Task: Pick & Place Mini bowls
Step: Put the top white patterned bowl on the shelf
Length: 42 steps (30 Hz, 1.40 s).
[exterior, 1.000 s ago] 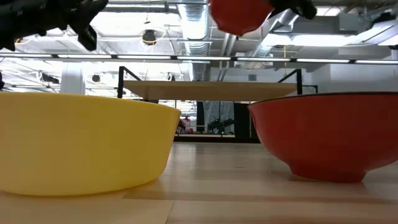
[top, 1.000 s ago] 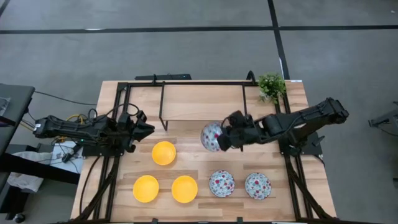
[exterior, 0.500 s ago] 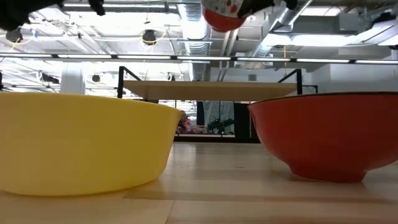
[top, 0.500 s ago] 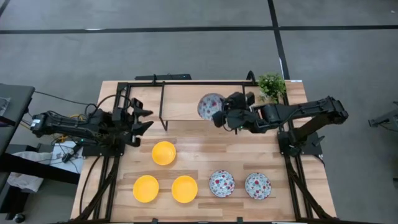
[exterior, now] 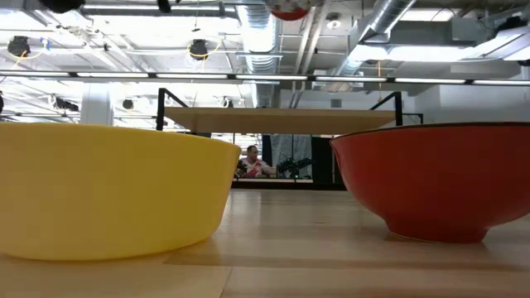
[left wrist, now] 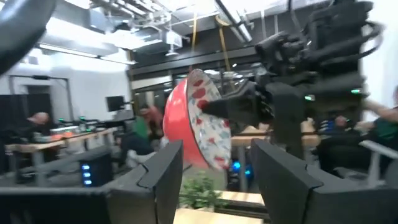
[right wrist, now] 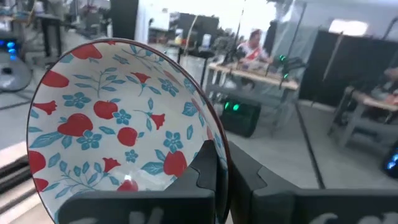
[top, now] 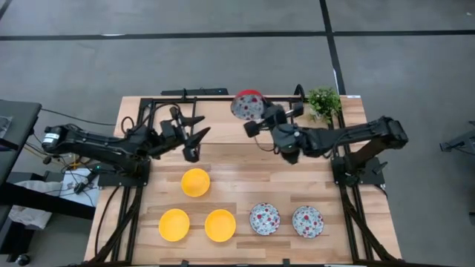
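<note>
Red-rimmed patterned bowl (top: pixel 248 106) is up in the air in the high view, pinched by its rim in the right gripper (top: pixel 258 116) over the far part of the wooden table (top: pixel 237 172), near the black frame (top: pixel 194 119) and a small green plant (top: pixel 323 101). From above you also get the whole layout: three yellow bowls (top: pixel 195 182) on the left half, two more patterned bowls (top: pixel 264 218) sitting side by side on the right half near the front edge. The left gripper (top: pixel 194 139) hangs above the table just beyond the farthest yellow bowl, fingers partly open, nothing in them.

Low view is a totally different story. Mostly you see a big yellow bowl (exterior: pixel 112 190) and the red outside of a patterned one (exterior: pixel 435 182) up close on the tabletop, with a person way back in the room. The lifted bowl is only a red sliver at the very top edge (exterior: pixel 289 11).

Left wrist view looks past its own open fingers (left wrist: pixel 163 177) straight at the held bowl (left wrist: pixel 198 118), tilted on edge, red outside and patterned inside both showing, with the right gripper clamped on the rim.

Right wrist view gives the best look at the inside (right wrist: pixel 121 130): white with red fruit and blue flowers, and the closed fingers (right wrist: pixel 213 167) nipping the rim.
</note>
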Each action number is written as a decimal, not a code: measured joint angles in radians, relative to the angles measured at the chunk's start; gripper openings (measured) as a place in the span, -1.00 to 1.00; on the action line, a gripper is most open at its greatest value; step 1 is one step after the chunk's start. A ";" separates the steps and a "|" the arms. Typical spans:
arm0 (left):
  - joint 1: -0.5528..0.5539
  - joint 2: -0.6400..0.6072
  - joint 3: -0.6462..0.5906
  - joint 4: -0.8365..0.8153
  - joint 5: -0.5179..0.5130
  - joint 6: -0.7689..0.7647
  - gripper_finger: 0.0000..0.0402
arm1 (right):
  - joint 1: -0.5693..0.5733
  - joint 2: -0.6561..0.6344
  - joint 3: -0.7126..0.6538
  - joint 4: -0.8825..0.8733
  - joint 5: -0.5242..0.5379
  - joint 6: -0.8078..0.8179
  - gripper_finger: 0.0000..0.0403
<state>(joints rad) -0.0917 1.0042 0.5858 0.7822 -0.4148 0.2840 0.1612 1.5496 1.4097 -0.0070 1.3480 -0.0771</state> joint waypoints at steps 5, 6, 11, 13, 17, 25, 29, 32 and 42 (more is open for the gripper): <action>0.000 0.072 0.072 -0.002 -0.086 0.081 -0.07 | 0.005 0.077 0.000 0.308 0.065 -0.328 -0.99; 0.000 0.082 0.082 0.003 -0.102 0.088 -0.07 | 0.008 0.090 0.000 0.365 0.078 -0.393 -0.99; 0.000 0.093 0.096 -0.001 -0.193 0.108 -0.07 | 0.028 0.133 -0.001 0.585 0.094 -0.629 -0.99; 0.000 0.093 0.096 0.000 -0.206 0.109 -0.07 | 0.034 0.146 0.000 0.637 0.087 -0.661 -0.99; 0.000 0.097 0.096 -0.002 -0.208 0.108 -0.07 | 0.036 0.165 0.010 0.657 0.074 -0.691 -0.99; 0.000 0.116 0.094 -0.004 -0.215 0.101 -0.07 | 0.029 0.260 0.117 0.648 0.062 -0.802 -0.99; 0.000 0.117 0.094 0.001 -0.232 0.101 -0.07 | 0.021 0.338 0.200 0.650 0.061 -0.900 -0.99; 0.000 0.117 0.094 0.001 -0.285 0.101 -0.07 | 0.019 0.387 0.258 0.645 0.063 -0.963 -0.99; -0.008 0.117 0.094 -0.007 -0.355 0.101 -0.13 | 0.019 0.401 0.296 0.617 0.072 -0.963 -0.99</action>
<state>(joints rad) -0.0995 1.1213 0.6800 0.7750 -0.7699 0.3847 0.1806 1.9507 1.7061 0.6099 1.4204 -1.0401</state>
